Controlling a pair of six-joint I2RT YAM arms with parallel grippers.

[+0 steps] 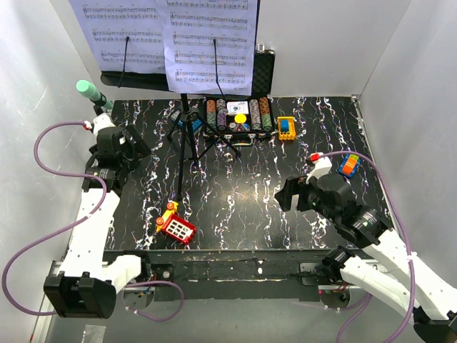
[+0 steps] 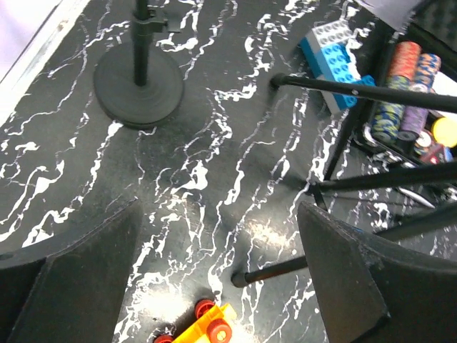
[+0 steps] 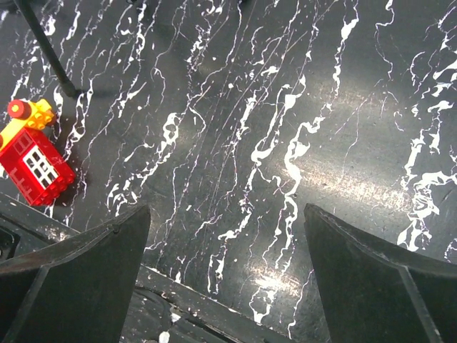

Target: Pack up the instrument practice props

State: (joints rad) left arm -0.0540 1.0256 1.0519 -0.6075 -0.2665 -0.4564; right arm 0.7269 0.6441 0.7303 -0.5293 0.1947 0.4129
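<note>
Black marbled tabletop [image 1: 285, 164], white walls [image 1: 400, 50]

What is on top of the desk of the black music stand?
White sheet-music pages lean on the desk, with two thin black wires over them. They cover nearly all of it; only its black lower lip shows.

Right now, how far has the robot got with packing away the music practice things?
Nothing looks packed yet. The music stand is up on its tripod with the sheet-music pages on its desk, and the mint-green microphone seems perched on the small mic stand. Nothing is in hand: the left gripper and right gripper both hang open and empty over the table. Everything is left to do.
</note>
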